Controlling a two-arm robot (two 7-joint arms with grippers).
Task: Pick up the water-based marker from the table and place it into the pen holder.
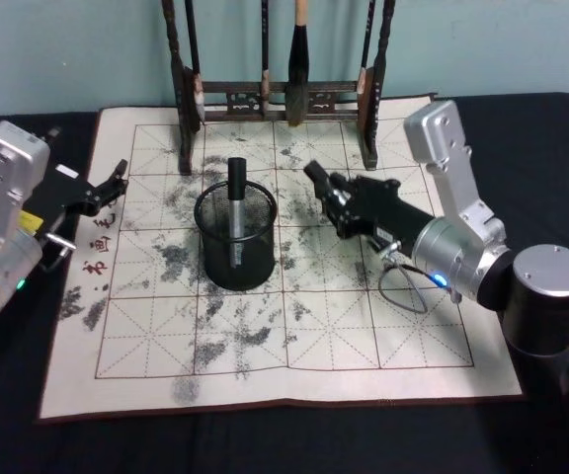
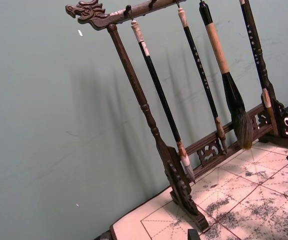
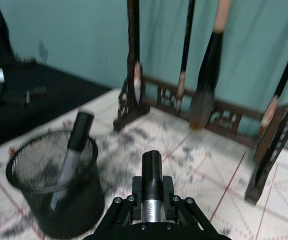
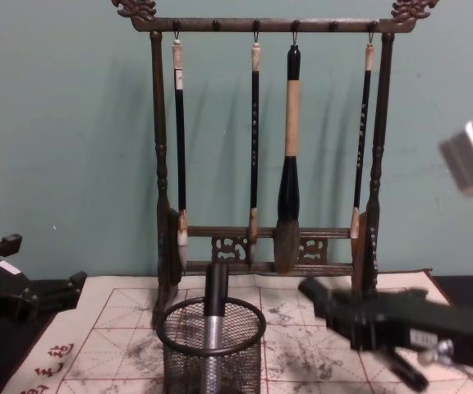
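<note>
REMOTE RIG, CALLIGRAPHY TABLE: My right gripper [image 1: 322, 188] hovers just to the right of the pen holder [image 1: 235, 252], its jaws clamped on the marker [image 3: 151, 182]. The marker lies lengthwise in the grasp with its black cap jutting out ahead. I carry it clear of the ink-blotted mat [image 1: 364, 336], near the height of the holder's rim but not yet over its mouth. This grip looks to me suited to the carry rather than the drop, so I judge the marker must be raised and tipped down before release. A second marker [image 1: 236, 207] leans inside the mesh, which narrows the free opening on that side. The brush rack [image 1: 284, 99] stands close behind, leaving little room to overshoot. My left gripper [image 1: 117, 183] sits parked at the mat's left edge, fingers apart and holding nothing, well out of the way.
</note>
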